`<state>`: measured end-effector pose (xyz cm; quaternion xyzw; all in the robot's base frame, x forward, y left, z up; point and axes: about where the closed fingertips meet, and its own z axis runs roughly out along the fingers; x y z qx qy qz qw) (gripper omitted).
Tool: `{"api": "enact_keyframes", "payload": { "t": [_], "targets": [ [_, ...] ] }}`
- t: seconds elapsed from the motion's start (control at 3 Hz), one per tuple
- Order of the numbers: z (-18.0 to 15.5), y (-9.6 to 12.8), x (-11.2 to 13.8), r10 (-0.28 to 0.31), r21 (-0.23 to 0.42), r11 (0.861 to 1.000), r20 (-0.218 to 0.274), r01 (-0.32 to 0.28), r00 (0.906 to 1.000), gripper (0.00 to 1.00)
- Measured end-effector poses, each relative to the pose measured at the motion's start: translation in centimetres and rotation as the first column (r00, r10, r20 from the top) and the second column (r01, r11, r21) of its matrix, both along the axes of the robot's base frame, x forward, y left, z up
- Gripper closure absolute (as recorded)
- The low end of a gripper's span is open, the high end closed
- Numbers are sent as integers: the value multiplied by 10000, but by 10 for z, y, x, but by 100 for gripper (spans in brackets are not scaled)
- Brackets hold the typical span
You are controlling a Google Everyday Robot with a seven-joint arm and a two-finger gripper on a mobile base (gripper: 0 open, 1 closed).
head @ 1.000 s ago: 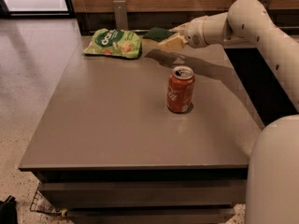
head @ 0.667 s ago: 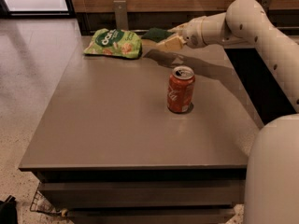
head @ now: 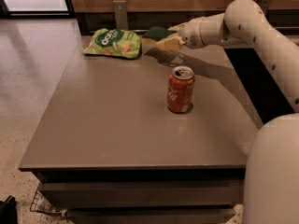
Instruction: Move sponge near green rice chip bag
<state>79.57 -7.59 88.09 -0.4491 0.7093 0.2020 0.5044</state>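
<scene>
Dark green scrub top at the far edge of the bench (head: 117,125): that's the sponge (head: 157,32), right at the tip of the pincer (head: 169,42), a touch to its far-left side. Is the pincer clamped on it or free of it? I cannot tell, because the tan tip and the sponge overlap from this angle. The bag (head: 113,42) lies just to the pincer's left, with the sponge close beside its right end. By my reading the placement is done, or a whisker from it. The can (head: 180,89) stands upright well to the near side of the pincer, out in the middle of the bench, apart from everything.

Now the risks. If the sponge is gripped and rides away with the arm, the closeness is lost. If it is then released from any height, that light foam may bounce or tumble off the back edge, which is right there. A push further left and the pincer noses into the crinkly bag and shoves it along. And a low, wide swing toward the near side could clip the can and topple it.
</scene>
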Motion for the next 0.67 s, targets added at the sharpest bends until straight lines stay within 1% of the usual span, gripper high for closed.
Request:
{"api": "enact_keyframes", "payload": {
  "t": [0.33, 0.67],
  "targets": [
    [-2, 3, 0, 40, 6, 10000, -24, -40, 10000, 0],
    [-2, 3, 0, 41, 6, 10000, -25, -41, 10000, 0]
  ]
}}
